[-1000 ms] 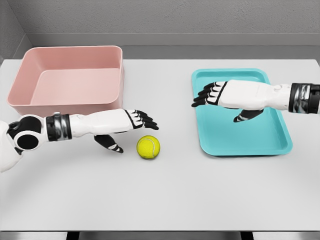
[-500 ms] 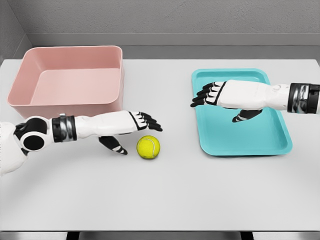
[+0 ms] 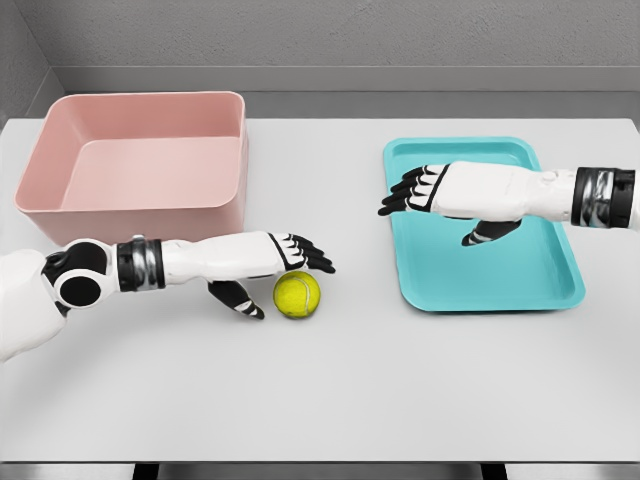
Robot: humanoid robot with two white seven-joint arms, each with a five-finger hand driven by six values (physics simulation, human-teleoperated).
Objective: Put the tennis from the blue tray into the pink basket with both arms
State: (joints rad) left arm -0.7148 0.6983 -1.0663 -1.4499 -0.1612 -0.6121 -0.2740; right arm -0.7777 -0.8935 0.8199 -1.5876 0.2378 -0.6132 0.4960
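A yellow-green tennis ball (image 3: 297,295) lies on the white table between the pink basket (image 3: 60,207) and the blue tray (image 3: 560,280). My left hand (image 3: 283,272) is open right beside the ball, fingers stretched over its top left, thumb low at its left side. Whether the hand touches the ball I cannot tell. My right hand (image 3: 430,200) hovers open over the left half of the blue tray, palm down, holding nothing. The tray has nothing lying in it.
The pink basket stands at the back left, with nothing inside it. A grey wall (image 3: 340,40) runs behind the table's far edge. The table's front edge (image 3: 320,462) runs along the bottom of the view.
My left hand has slid right and slightly down toward the ball, its thumb now close at the ball's left side. The right hand has drifted slightly left. The ball has not moved.
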